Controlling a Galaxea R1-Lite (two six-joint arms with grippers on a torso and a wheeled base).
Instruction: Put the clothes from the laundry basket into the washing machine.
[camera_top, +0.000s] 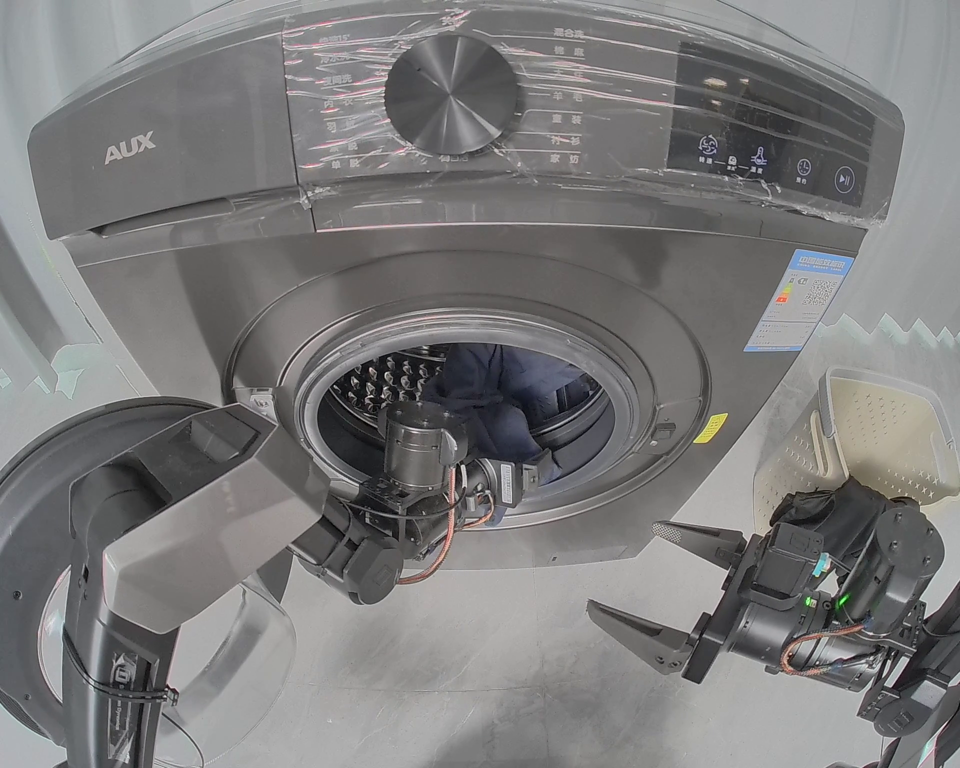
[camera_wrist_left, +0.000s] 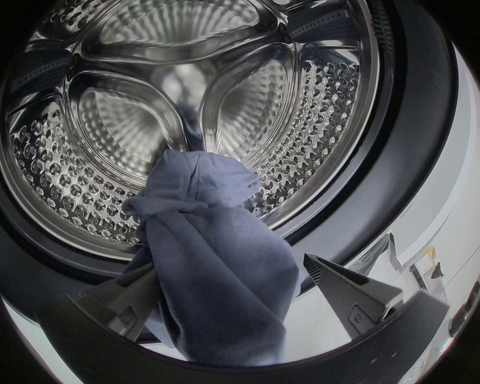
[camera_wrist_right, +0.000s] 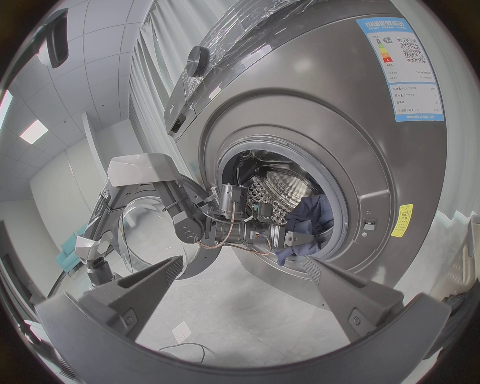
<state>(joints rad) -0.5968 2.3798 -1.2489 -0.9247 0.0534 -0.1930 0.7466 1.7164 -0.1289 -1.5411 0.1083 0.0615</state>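
Floor (camera_top: 520, 670) is pale grey, smooth and glossy. White curtain (camera_wrist_right: 150, 60) runs behind the washing machine (camera_top: 520, 270), with a panelled ceiling (camera_wrist_right: 90, 65) overhead. Machine door (camera_top: 30, 560) is swung open on the left. Left gripper (camera_wrist_left: 228, 264) is in the drum (camera_wrist_left: 125, 125) mouth, fingers wide apart, blue garment (camera_wrist_left: 225, 290) draped between them and not pinched. Right gripper (camera_top: 622, 566) hangs above the floor, spread wide and empty, beside the cream laundry basket (camera_top: 885, 430), which holds dark clothes (camera_top: 835, 510).

Blue garment (camera_wrist_left: 220, 270) bunched in open washing machine (camera_top: 480, 250) drum mouth; cream laundry basket (camera_top: 880, 430) beside.
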